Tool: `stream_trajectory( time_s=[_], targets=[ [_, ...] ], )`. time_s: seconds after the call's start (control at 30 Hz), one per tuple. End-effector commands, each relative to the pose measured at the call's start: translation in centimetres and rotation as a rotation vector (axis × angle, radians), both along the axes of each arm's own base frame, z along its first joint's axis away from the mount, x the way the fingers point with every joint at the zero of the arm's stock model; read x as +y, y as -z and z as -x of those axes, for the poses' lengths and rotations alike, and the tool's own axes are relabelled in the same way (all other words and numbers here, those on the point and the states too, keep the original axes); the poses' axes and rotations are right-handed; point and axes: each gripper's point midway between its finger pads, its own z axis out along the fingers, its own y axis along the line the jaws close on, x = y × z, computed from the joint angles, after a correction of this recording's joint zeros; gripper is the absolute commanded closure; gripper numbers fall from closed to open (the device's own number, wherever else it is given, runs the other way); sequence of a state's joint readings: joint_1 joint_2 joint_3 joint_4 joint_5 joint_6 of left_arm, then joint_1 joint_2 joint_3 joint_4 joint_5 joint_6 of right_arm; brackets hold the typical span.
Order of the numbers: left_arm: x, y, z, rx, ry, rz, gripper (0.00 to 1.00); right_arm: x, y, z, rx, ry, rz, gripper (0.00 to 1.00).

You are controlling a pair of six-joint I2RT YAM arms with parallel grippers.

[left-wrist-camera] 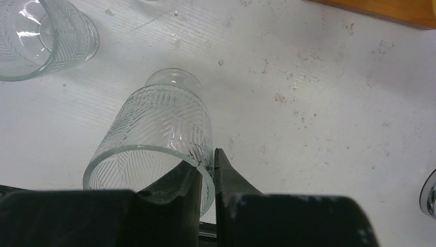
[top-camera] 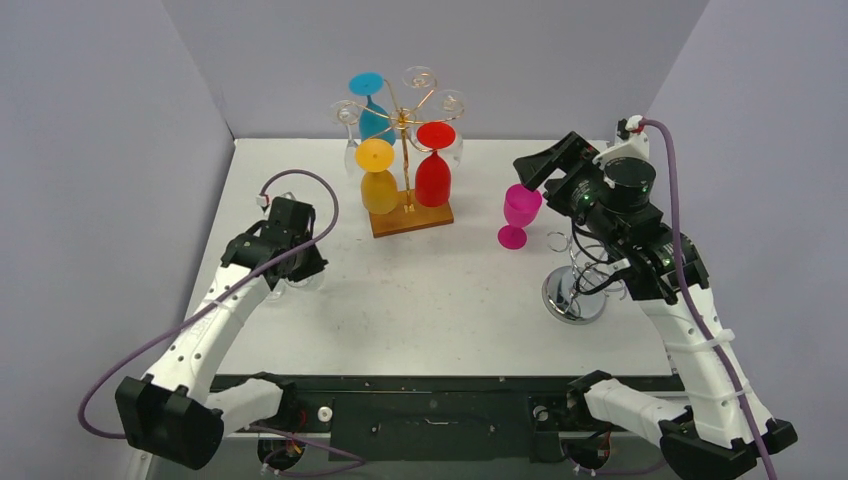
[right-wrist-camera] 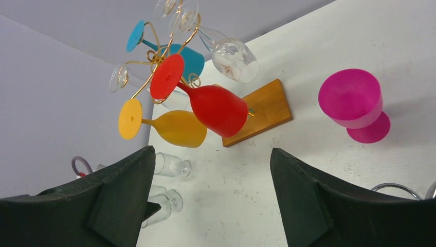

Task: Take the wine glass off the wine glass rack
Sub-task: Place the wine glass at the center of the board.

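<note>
Your wine glass rack (top-camera: 411, 217) is standing at the far middle of the tabletop (top-camera: 430, 300). It is carrying a red glass (top-camera: 433, 175), a yellow glass (top-camera: 379, 185) and a blue glass (top-camera: 374, 115), all 3 hanging bowl-down. A pink wine glass (top-camera: 520, 213) is standing upright on the tabletop to the rack's right, apart from it. Your right claw (right-wrist-camera: 211, 152) is hovering near that pink glass, jaws spread wide and gripping nothing. On the left, your left claw (left-wrist-camera: 206, 160) is pinching the rim of a clear patterned tumbler (left-wrist-camera: 159, 128), with 1 finger inside and 1 outside.
</note>
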State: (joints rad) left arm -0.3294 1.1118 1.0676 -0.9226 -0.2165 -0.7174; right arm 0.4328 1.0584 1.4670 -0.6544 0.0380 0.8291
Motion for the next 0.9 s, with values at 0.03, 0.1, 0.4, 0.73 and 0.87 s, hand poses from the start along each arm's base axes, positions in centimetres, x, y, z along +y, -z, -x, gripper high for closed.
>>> stream_trajectory(
  time_s=[0.03,0.1,0.4,0.73,0.87],
  targets=[
    [-0.5,0.1,-2.8,-0.026,0.040,-0.001,1.00,-1.0,-0.3,0.4,-0.042,0.028,0.028,0.22],
    [-0.5,1.1,-3.1,0.005,0.044,-0.016,1.00,-1.0,0.0,0.3,-0.037,0.030,0.036,0.23],
    [0.3,4.6,-4.0,0.097,0.021,-0.060,1.00,-1.2,0.2,0.4,-0.043,0.027,0.056,0.23],
    [1.3,6.9,-4.4,0.165,-0.004,-0.055,1.00,-0.9,0.9,0.3,-0.027,0.014,0.076,0.23],
    [1.7,7.0,-4.6,0.167,-0.005,-0.056,0.91,-0.7,1.1,0.2,-0.025,0.005,0.070,0.23]
  ],
)
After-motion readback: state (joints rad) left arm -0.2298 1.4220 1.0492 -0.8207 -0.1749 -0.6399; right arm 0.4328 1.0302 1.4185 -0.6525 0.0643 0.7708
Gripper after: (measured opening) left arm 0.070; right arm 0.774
